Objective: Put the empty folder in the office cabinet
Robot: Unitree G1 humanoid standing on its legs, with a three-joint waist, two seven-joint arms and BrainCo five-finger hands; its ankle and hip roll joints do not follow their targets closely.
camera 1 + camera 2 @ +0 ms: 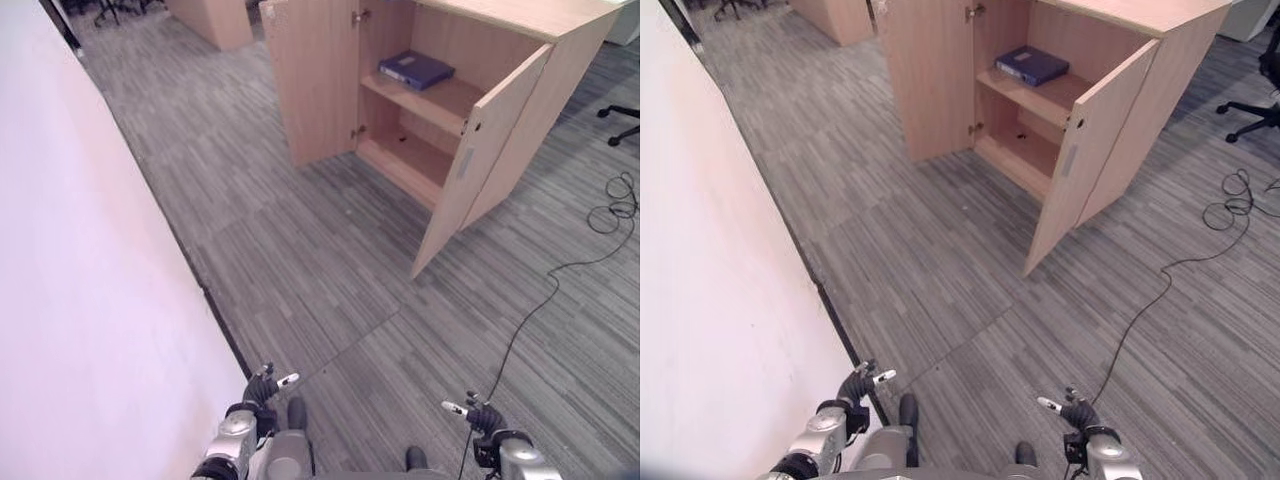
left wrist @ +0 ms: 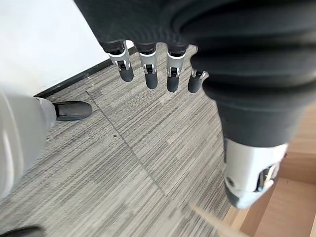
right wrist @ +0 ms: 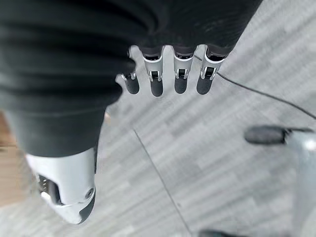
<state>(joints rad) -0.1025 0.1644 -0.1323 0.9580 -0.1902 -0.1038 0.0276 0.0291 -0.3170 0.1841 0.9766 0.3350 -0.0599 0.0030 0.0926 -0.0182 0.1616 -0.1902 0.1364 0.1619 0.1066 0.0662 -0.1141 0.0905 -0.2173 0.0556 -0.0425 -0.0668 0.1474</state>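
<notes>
Left hand [image 1: 262,392] and right hand [image 1: 478,416], fingers relaxed, empty; blue folder [image 1: 415,70] lies shelved in open cabinet [image 1: 500,130].

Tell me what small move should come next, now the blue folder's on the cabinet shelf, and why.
Probably step forward and swing the open door shut. The blue folder already lies flat on the cabinet upper shelf, and the left hand and right hand hang open, holding nothing, well back from it.
</notes>
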